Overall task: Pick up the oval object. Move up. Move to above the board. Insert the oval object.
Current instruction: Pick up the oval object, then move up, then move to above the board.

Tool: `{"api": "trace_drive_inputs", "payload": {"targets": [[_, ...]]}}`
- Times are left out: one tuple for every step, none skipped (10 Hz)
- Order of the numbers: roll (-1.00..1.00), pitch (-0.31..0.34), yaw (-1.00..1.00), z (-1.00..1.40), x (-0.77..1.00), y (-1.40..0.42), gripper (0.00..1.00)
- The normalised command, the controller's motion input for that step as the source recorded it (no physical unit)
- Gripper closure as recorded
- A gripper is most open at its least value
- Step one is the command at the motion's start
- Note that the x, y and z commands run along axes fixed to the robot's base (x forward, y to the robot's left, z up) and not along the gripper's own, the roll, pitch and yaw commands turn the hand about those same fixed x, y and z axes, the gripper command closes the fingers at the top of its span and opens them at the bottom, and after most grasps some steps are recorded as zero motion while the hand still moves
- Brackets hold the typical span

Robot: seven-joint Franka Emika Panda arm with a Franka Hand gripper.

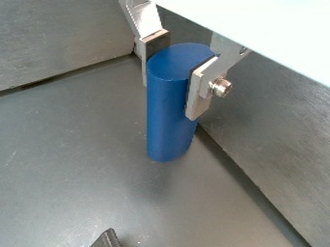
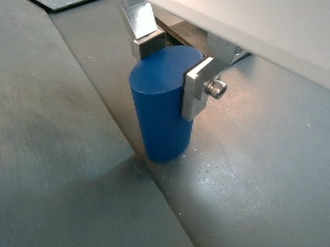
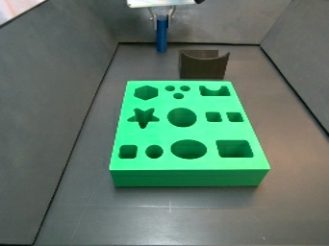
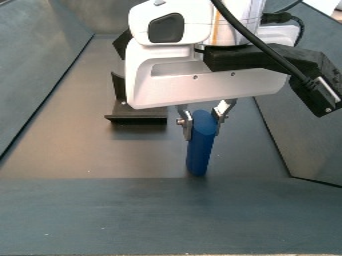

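The oval object is a plain blue peg standing upright on the grey floor, near the back wall. It shows in both wrist views and in both side views. My gripper comes down from above, its two silver fingers pressed on either side of the peg's top, shut on it. The peg's foot still looks to rest on the floor. In a side view the gripper hangs under the white hand. The green board with its shaped cutouts lies flat in the middle of the floor, apart from the peg.
The dark fixture stands between the peg and the board's far edge, and also shows behind the hand. Grey walls slope up around the floor on all sides.
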Motion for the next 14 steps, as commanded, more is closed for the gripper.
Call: {"api": "trace_drive_inputs", "payload": {"targets": [[0.00,0.000,0.00,0.00,0.00,0.00,1.00],[0.00,0.000,0.00,0.00,0.00,0.00,1.00],[0.00,0.000,0.00,0.83,0.00,0.00,1.00],[0.01,-0.004,-0.04,0.82,0.03,0.05,1.00],[0.01,0.029,-0.04,0.72,0.00,0.04,1.00],[0.02,0.051,-0.04,0.52,0.00,0.02,1.00],[0.03,0.059,-0.04,0.35,-0.01,0.01,1.00],[0.04,0.069,-0.03,0.18,-0.01,0.01,1.00],[0.10,0.436,0.34,1.00,-0.02,0.54,1.00],[0.09,0.439,0.33,1.00,-0.02,0.53,1.00],[0.08,0.391,0.26,1.00,0.00,0.48,1.00],[0.10,0.281,0.17,1.00,0.00,0.42,1.00],[0.10,0.224,0.14,1.00,0.00,0.40,1.00],[0.08,0.138,0.09,1.00,-0.01,0.36,1.00]]}}
